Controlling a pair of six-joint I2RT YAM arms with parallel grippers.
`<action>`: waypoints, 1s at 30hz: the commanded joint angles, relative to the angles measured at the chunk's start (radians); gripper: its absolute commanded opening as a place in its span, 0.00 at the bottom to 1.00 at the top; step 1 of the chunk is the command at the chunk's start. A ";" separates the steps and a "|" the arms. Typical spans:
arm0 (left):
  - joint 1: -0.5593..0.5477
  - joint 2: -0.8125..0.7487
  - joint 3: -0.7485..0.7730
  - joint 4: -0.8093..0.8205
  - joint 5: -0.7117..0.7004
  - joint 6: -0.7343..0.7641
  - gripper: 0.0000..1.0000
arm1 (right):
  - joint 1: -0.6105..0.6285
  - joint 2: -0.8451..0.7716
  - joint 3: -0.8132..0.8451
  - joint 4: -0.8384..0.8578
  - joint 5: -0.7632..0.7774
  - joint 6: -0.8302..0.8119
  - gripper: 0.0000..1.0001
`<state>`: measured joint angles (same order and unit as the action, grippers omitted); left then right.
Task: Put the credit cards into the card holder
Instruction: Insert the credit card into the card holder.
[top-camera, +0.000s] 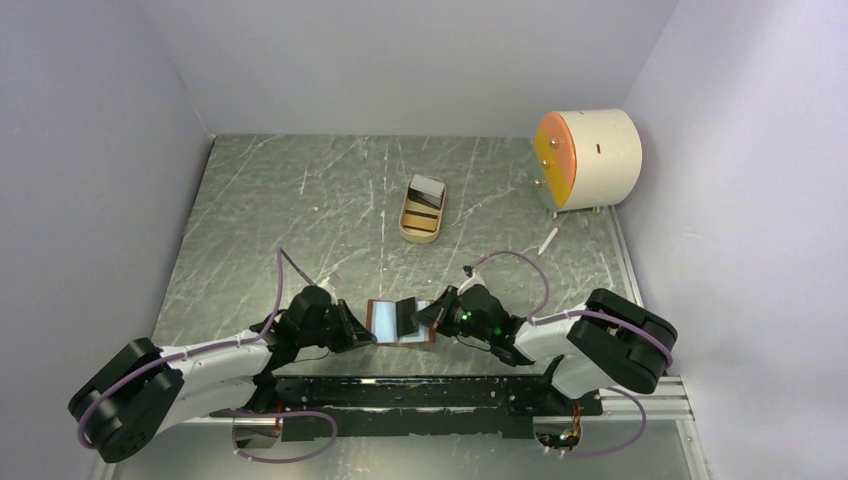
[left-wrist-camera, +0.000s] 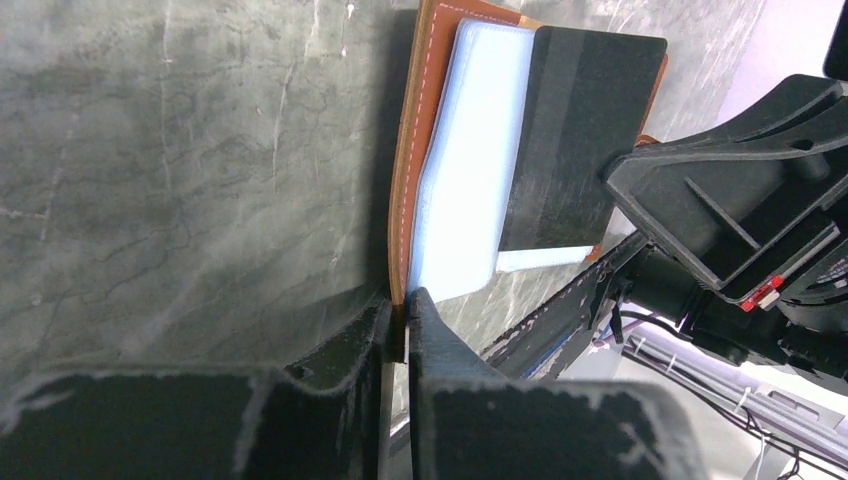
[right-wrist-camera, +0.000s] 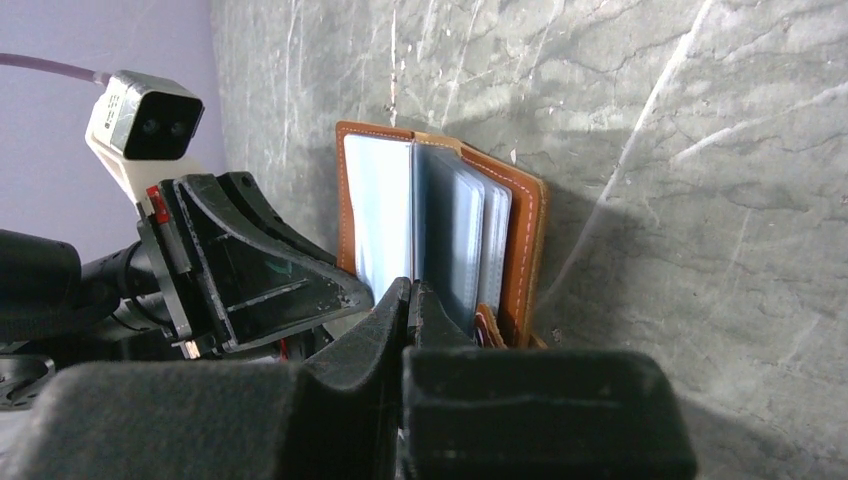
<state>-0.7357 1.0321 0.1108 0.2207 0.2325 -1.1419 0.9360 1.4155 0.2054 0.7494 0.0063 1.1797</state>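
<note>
Card holder (top-camera: 384, 322) lies open at the worktop's (top-camera: 280, 210) near edge. Left end effector (top-camera: 362, 330) pinches its left cover. Right end effector (top-camera: 426, 315) is clamped on a dark grey card (top-camera: 406, 314), apparently against the pale sleeve. Beyond, more credit cards (top-camera: 428, 190) sit in a tan tray (top-camera: 408, 228).

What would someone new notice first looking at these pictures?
Front and centre is an open brown card holder; the left gripper pinches its edge while the right gripper pinches a dark card over it. Farther back sits a tan tray holding more cards.
</note>
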 joint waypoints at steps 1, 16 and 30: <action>0.002 -0.010 -0.017 0.021 0.007 -0.011 0.11 | 0.009 0.037 -0.023 0.088 -0.012 0.047 0.00; 0.001 -0.011 -0.010 0.008 0.011 -0.017 0.12 | 0.018 0.154 -0.083 0.285 -0.023 0.179 0.00; -0.001 -0.018 -0.008 0.000 0.010 -0.016 0.12 | 0.019 0.133 -0.086 0.279 0.015 0.186 0.00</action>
<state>-0.7357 1.0229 0.1028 0.2302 0.2356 -1.1599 0.9451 1.5455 0.1196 1.0111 -0.0025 1.3544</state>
